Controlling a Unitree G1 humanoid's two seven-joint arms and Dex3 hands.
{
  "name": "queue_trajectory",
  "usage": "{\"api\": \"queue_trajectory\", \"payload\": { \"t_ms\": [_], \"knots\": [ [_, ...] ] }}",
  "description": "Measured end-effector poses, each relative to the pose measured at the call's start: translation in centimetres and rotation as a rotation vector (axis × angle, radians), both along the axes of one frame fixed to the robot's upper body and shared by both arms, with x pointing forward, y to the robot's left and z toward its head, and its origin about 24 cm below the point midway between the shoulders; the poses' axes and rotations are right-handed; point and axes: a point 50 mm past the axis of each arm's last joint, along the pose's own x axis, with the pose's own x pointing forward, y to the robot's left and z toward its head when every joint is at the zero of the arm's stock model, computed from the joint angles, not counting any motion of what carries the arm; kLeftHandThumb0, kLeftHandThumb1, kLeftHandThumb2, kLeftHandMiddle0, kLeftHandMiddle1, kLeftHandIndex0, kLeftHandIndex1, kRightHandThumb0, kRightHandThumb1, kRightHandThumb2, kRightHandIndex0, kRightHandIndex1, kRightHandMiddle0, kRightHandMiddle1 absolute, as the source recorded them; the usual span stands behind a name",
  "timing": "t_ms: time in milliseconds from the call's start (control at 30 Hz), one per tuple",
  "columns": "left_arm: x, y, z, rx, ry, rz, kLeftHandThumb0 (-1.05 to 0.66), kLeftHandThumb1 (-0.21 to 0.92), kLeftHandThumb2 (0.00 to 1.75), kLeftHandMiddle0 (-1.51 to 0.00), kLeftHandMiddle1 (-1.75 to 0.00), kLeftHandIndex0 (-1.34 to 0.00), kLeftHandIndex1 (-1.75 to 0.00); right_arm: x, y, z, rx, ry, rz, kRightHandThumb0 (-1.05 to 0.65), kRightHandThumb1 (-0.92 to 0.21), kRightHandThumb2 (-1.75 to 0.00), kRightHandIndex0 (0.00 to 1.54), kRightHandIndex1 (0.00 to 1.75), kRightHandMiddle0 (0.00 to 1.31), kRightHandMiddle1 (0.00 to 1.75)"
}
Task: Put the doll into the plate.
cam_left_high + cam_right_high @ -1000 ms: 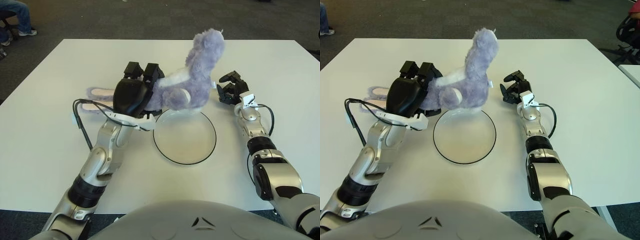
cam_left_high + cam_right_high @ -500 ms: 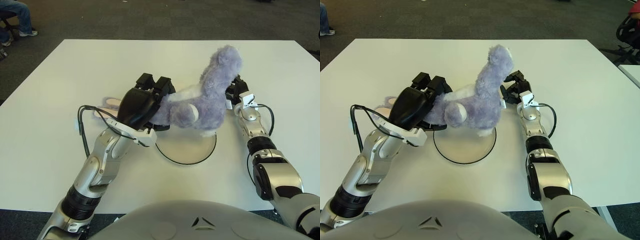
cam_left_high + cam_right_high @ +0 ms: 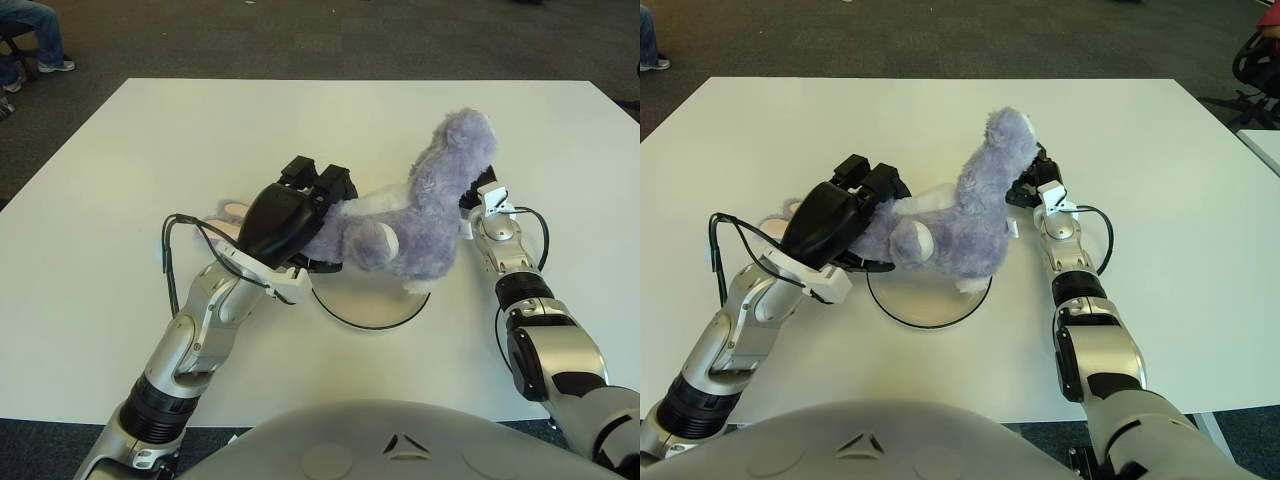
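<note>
You're mid-placement: the doll [image 3: 400,235], a purple plush, sits centre frame, carried over the upper half of the plate [image 3: 372,300], which lies on the white worktop [image 3: 120,180]. Left hand [image 3: 300,205], centre-left of frame, has its fingers closed around the doll's head end, with the doll's ears trailing out behind toward the left. Doll's body is tilted, a leg up and leaning to the right of frame, lower belly looks to be touching or just above the plate's far rim; can't tell which. Right hand [image 3: 1032,185] is right of centre, tucked behind the doll's raised leg and mostly hidden by it, so I can't tell its finger state. Judgement: transport is nearly done, release isn't. Next you need to bring the left hand a bit toward the bottom of the frame so the body centres over the plate, lower it until the plush rests inside the rim, then open the fingers. Watch the raised leg: it overhangs the plate's right edge and may topple outward on release.
</note>
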Motion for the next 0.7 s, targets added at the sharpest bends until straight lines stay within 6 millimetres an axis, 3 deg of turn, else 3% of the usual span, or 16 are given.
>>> {"api": "queue_trajectory", "payload": {
  "t_ms": [300,367,533,700],
  "knots": [
    [-0.01,-0.17,-0.14,0.012,-0.023,-0.002,-0.01,0.47,1.11,-0.24,-1.75,-0.58,-1.63,0.02,0.06,0.05,-0.003,-0.002,0.000,-0.01,-0.53,-0.99,0.57,1.59,0.30,1.63],
    [0.03,-0.17,-0.21,0.010,-0.022,0.001,-0.01,0.43,1.17,-0.35,-1.75,-0.49,-1.70,0.02,0.07,0.05,-0.004,-0.002,0.000,-0.01,-0.52,-0.99,0.58,1.59,0.30,1.63],
    [0.10,-0.19,-0.36,0.010,-0.023,0.009,-0.01,0.40,1.22,-0.41,-1.75,-0.45,-1.74,-0.02,0.08,0.03,-0.004,-0.003,0.000,-0.01,-0.52,-0.99,0.58,1.59,0.30,1.63],
    [0.11,-0.24,-0.43,0.009,-0.024,0.013,-0.01,0.48,1.05,-0.29,-1.75,-0.60,-1.51,-0.01,0.10,0.05,-0.005,-0.001,0.000,-0.01,-0.52,-0.99,0.57,1.60,0.30,1.63]
  ]
}}
